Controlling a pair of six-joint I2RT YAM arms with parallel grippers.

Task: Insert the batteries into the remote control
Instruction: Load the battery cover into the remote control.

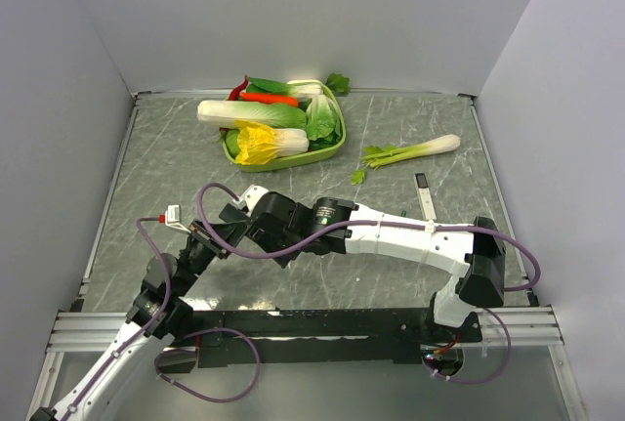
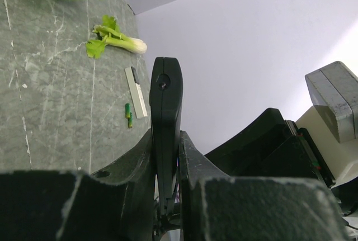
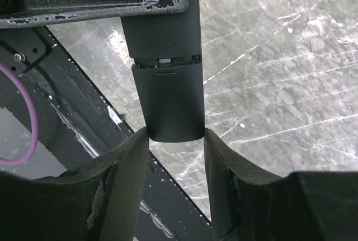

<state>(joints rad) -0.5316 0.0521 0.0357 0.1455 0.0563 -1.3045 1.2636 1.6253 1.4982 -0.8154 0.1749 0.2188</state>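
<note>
Showing a seam, the black remote control (image 3: 168,98) fills the right claw (image 3: 175,137)

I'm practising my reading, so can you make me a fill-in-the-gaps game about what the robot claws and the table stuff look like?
1. The left claw and the right claw both grip the remote control, which is coloured ____.
2. The tiny green batteries lie on the table beside a slim ____ device.
3. The vegetables sit in a tray coloured ____.

Missing words: black; white; green.
</note>
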